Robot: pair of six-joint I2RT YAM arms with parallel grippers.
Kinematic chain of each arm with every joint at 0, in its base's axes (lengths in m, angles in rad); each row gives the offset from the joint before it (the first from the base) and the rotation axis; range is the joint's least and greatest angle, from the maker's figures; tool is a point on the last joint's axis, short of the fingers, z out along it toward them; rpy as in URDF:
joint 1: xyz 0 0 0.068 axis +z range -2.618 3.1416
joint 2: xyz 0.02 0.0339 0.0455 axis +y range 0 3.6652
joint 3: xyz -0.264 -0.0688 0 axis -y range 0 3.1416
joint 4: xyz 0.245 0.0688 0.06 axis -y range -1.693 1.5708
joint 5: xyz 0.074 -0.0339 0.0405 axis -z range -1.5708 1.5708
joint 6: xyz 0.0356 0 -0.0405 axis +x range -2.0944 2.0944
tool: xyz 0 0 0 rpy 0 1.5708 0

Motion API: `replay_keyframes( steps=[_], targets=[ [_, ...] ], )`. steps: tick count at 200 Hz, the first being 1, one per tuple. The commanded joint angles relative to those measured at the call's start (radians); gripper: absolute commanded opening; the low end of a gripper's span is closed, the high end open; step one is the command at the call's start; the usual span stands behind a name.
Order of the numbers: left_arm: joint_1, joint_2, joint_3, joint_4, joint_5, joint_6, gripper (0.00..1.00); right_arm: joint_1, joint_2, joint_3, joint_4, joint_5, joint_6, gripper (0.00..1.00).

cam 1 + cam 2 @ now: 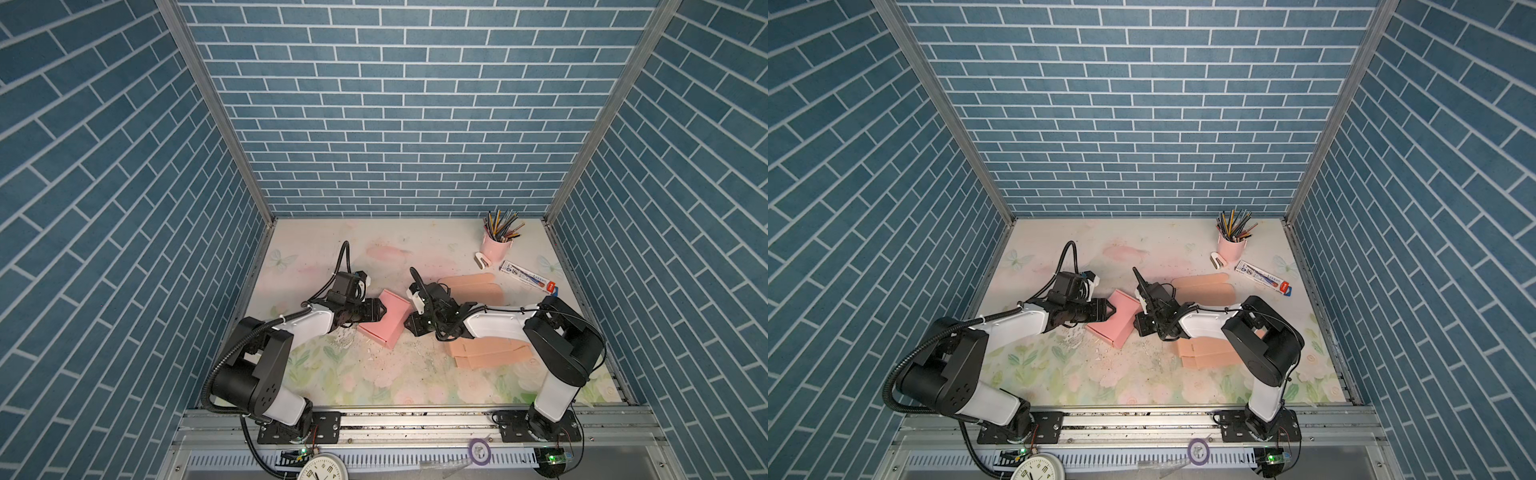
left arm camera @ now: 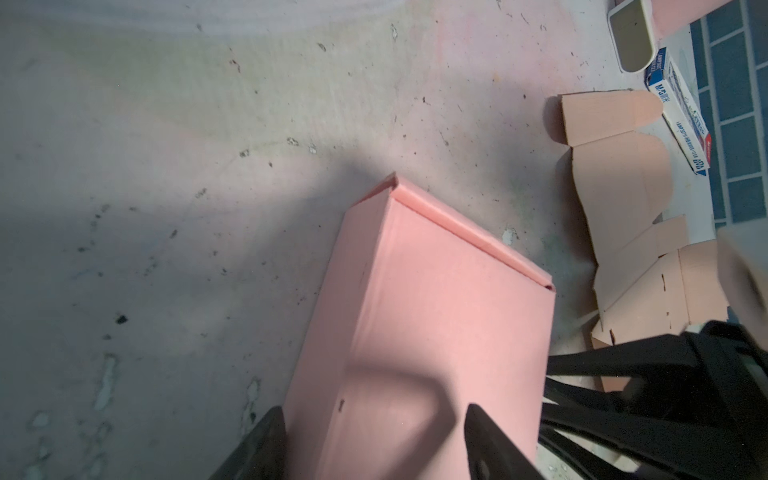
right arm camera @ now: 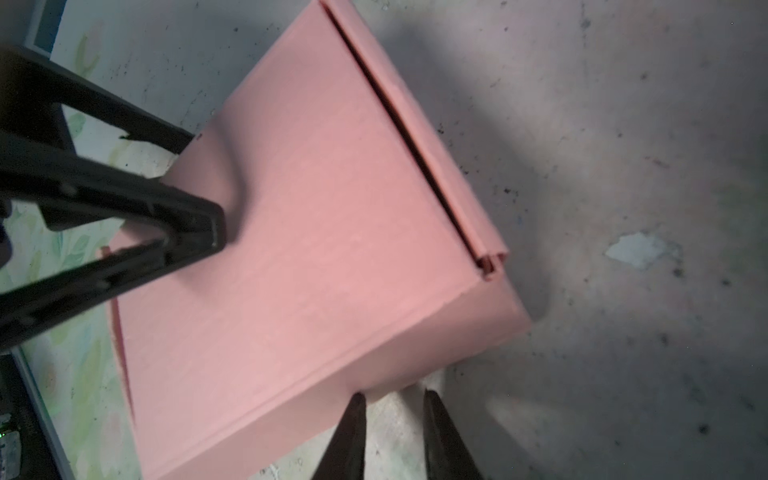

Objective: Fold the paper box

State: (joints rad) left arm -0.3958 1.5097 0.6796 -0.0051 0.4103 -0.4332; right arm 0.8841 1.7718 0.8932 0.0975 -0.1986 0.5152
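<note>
Far right on the floral table [image 1: 374, 374]: a pink cup of pencils [image 1: 497, 248], a white stapler [image 1: 483, 261] just beside it, a blue-and-white carton [image 1: 528, 277] near both. Nearer, flat peach cardboard [image 1: 473, 284], its middle hidden under the right forearm [image 1: 494, 322] in both top views. Near the table's middle, between the two grippers, the pink paper box [image 1: 384, 320]: folded up, lid down, a slim dark gap along one flap in the right wrist view. Left gripper [image 2: 374, 407]: held low from the left, forearm nearly level, jaws wide apart, one finger [image 3: 203, 232] over the lid, its mate beside the box's side wall, clamping nothing; contact with the lid unclear. Right gripper [image 3: 392, 397]: opposite, wrist tipped downward, jaws parted only narrowly, empty, tips just off the box's edge.
</note>
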Motion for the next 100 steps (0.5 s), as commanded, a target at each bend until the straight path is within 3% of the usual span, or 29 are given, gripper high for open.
replay_keyframes(
  steps=[1, 47, 100],
  targets=[
    [-0.026, -0.025, -0.028, 0.037, 0.078, -0.028, 0.68, 0.003, 0.016, 0.047, 0.041, -0.018, -0.017, 0.26],
    [-0.050, -0.049, -0.054, 0.053, 0.078, -0.059, 0.68, 0.008, 0.023, 0.060, 0.032, -0.017, -0.023, 0.26],
    [-0.032, -0.112, -0.068, -0.005, 0.018, -0.063, 0.72, 0.007, -0.063, -0.064, 0.030, 0.018, -0.006, 0.26]
  ],
)
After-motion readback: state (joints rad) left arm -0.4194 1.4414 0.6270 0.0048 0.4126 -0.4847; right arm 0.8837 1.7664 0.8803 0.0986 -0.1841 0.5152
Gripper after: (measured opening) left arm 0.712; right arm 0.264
